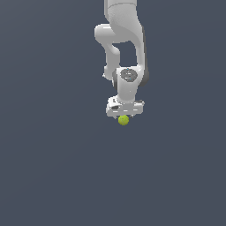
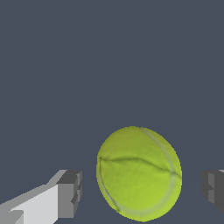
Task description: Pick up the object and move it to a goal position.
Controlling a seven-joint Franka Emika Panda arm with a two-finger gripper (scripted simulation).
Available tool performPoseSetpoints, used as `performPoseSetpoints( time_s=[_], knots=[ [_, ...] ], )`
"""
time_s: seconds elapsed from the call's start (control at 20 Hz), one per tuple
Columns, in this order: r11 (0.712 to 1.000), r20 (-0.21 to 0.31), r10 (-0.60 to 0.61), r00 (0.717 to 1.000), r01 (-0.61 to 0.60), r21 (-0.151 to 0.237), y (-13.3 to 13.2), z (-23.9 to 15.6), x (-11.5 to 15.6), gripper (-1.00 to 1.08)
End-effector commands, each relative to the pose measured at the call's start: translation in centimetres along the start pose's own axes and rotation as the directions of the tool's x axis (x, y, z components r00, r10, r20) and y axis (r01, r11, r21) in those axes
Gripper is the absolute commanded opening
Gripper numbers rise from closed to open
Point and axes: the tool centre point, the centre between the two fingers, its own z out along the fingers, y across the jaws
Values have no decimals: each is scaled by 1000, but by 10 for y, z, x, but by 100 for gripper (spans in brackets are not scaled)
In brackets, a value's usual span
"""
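Observation:
The object is a small yellow-green ball (image 1: 123, 120) with a pale seam, lying on the dark grey floor just below the white arm's hand in the exterior view. In the wrist view the ball (image 2: 139, 174) sits between the two fingers. My gripper (image 2: 140, 190) is open around it: one grey pad (image 2: 69, 194) stands apart from the ball on one side, and the other pad (image 2: 213, 190) stands apart on the other. In the exterior view the gripper (image 1: 124, 116) points straight down and its fingertips just show below the hand.
A uniform dark grey floor (image 1: 53, 167) spreads all around. The white arm (image 1: 121, 39) rises toward the top of the exterior view.

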Motion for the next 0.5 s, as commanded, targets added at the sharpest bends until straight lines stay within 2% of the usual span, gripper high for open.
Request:
performPoseSetpoints(
  time_s=[0.0, 0.3, 0.35, 0.45],
  knots=[
    [1000, 0, 0, 1000, 0, 0, 0, 10, 0, 100],
    [1000, -1, 0, 1000, 0, 0, 0, 20, 0, 100],
    [1000, -1, 0, 1000, 0, 0, 0, 20, 0, -100],
    [1000, -1, 0, 1000, 0, 0, 0, 20, 0, -100]
  ],
)
